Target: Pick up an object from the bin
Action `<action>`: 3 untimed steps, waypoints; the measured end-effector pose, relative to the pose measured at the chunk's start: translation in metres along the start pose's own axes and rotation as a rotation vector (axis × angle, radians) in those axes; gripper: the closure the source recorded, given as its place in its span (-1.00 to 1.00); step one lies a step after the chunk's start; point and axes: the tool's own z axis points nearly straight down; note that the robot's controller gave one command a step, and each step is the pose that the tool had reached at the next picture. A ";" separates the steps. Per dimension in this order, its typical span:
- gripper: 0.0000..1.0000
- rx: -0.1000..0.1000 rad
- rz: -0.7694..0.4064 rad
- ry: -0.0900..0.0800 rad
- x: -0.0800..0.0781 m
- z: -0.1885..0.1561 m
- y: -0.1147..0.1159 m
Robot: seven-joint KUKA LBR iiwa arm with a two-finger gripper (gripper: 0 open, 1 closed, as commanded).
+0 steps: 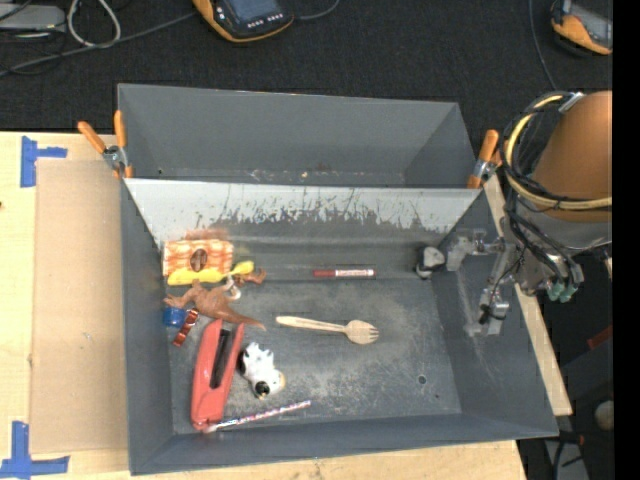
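Bin (pixel 300 163), grey metal; contents listed front to back. Front left lay a thin pink-and-white stick (pixel 262 412), a red stapler (pixel 213 373) and a black-and-white toy cow (pixel 261 370). Middle: wooden spoon (pixel 332 327), flat, nearest thing to the gripper (pixel 487 318) yet well apart from it. Behind, left: brown toy dinosaur (pixel 215 303), orange-and-yellow packet (pixel 197 258); red-and-white pen (pixel 343 273) near the back wall. The gripper hung over bare floor beside the right wall; whether released or clenched could not be told.

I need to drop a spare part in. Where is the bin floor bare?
Bare floor runs from the wooden spoon right to the wall by the gripper, and down to the near wall. Crowded: the left side, around the red stapler and toy cow.
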 end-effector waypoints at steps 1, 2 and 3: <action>-1.00 0.001 -0.004 -0.008 -0.002 -0.004 0.001; -1.00 0.002 -0.021 -0.010 -0.012 0.084 0.046; -1.00 0.003 -0.038 -0.013 -0.022 0.086 0.076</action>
